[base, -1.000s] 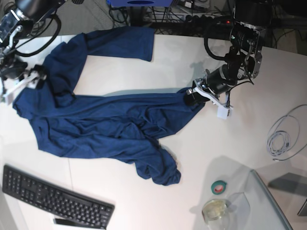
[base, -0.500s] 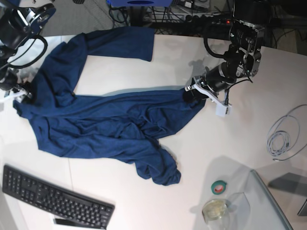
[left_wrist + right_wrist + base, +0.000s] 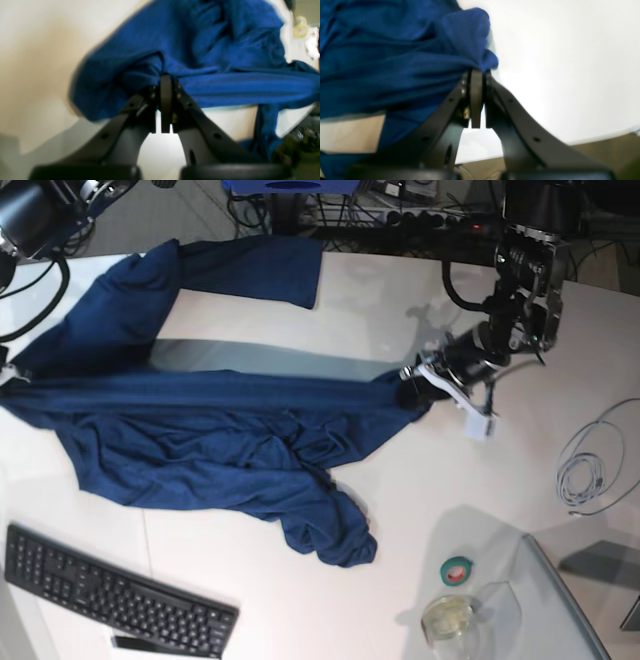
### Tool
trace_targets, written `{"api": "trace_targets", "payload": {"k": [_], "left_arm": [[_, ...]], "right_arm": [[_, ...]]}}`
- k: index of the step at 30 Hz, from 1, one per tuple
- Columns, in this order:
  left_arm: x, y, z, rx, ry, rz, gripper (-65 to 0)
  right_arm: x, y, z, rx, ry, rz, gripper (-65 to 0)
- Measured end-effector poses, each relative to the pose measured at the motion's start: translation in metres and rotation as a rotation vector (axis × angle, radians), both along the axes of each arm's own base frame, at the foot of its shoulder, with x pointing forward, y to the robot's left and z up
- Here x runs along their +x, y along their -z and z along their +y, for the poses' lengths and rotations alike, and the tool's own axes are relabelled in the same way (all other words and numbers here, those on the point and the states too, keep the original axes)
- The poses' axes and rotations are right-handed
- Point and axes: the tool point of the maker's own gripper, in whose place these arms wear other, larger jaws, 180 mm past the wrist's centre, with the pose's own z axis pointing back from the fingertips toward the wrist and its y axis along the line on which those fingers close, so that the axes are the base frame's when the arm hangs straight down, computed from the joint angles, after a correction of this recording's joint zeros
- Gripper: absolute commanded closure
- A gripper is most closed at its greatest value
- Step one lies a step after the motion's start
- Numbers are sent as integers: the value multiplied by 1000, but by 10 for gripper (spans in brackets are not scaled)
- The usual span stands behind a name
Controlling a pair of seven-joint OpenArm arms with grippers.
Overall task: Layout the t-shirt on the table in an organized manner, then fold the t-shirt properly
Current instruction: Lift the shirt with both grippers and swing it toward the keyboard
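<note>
The dark navy t-shirt lies rumpled across the white table. Its upper edge is pulled into a taut band between both grippers. My left gripper is shut on the shirt's right-hand corner; in the left wrist view the cloth bunches at the closed tips. At the base view's far left edge, my right gripper is shut on the other end. The right wrist view shows the fabric pinched at its tips. One sleeve part rests near the far table edge.
A black keyboard sits at the front left. At the front right are a green tape roll, a clear cup and a glass panel. A white cable coil lies at the right edge.
My right gripper has shut on the shirt's left end and pulled it outward. The upper edge is now stretched straight and raised. My left gripper has shifted slightly right, still gripping.
</note>
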Motion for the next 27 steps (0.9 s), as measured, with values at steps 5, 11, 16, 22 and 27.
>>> {"api": "trace_targets", "payload": {"k": [5,11,16,22,27], "left_arm": [[29,-60,1,43,6,-156,0],[62,-121,-5,54,16,-321,0],[33,-112,4,106,42,-282,0],[10,-133,0,130,98,-326,0],[38,-182,31,180,8,-464,0]], "right_arm": [[22,-45,7,-135,-105,-65,-2],[75,-86,23,-189,-210,-182,-2],[49,-87,21,-251,-210,-143,-2],[39,-80,28,-267,-254,-222,-2],[53,-101,25,-304,-277,-318,-2]]}}
